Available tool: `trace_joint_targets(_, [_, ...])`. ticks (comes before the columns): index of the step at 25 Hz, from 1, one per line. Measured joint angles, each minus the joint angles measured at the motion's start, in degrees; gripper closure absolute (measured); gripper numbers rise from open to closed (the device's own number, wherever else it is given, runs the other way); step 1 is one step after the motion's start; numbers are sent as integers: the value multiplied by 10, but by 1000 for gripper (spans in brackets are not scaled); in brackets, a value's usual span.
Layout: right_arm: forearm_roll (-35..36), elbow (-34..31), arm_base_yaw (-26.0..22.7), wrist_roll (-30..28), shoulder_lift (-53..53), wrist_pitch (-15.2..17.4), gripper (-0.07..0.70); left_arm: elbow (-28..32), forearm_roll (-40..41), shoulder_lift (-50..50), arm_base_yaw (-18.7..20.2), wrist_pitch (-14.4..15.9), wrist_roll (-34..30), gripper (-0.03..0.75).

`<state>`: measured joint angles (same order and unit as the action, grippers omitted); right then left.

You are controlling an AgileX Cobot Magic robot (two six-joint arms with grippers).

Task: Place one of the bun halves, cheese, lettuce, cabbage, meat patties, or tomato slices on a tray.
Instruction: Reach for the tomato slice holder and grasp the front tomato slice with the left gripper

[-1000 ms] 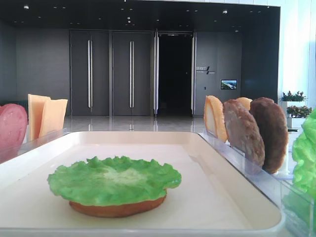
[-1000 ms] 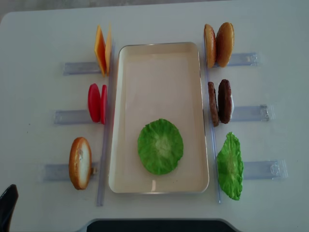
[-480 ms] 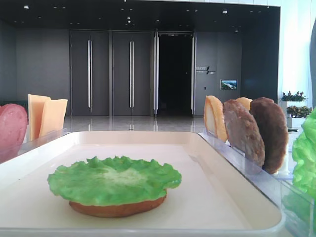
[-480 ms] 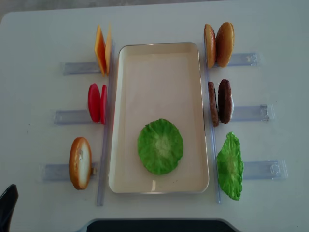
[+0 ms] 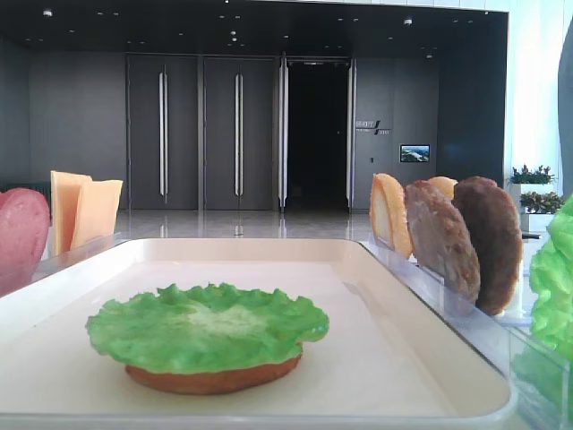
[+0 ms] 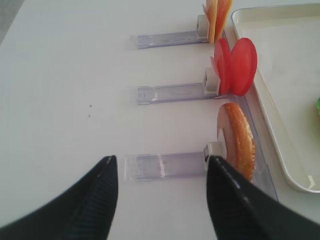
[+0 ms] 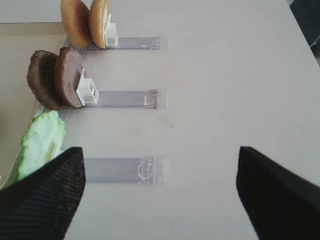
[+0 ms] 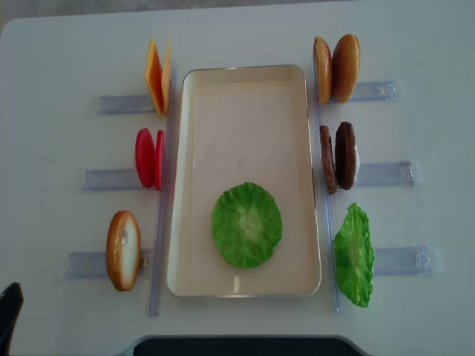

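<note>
A lettuce leaf (image 8: 246,225) lies on a bun half (image 5: 210,378) in the near part of the cream tray (image 8: 245,96). Left of the tray, cheese (image 8: 157,74), tomato slices (image 8: 149,158) and a bun half (image 8: 123,250) stand in clear holders. Right of it stand bun halves (image 8: 336,68), meat patties (image 8: 338,156) and another lettuce leaf (image 8: 353,254). My left gripper (image 6: 160,167) hangs open and empty over the holder beside the left bun half (image 6: 237,142). My right gripper (image 7: 159,160) is open and empty above the right lettuce's holder (image 7: 125,169). Cabbage is out of view.
Clear plastic holder rails (image 8: 111,178) stick out sideways from both long sides of the tray across the white table (image 8: 52,59). A dark rounded edge (image 8: 245,346) runs along the table's near side.
In the overhead view the dark tip of my left gripper at the bottom left corner has barely moved. The food and the tray have not moved.
</note>
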<state>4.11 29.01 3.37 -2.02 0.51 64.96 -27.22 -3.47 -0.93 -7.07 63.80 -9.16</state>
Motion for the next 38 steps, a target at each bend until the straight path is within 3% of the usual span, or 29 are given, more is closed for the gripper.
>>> trace_joint_targets(15, [0,0,0,0,0,0,48,-22,3,32,0,12,31,285])
trace_joint_targets(38, [0,0,0,0,0,0,48,-241,63,500,0,-3,84,284])
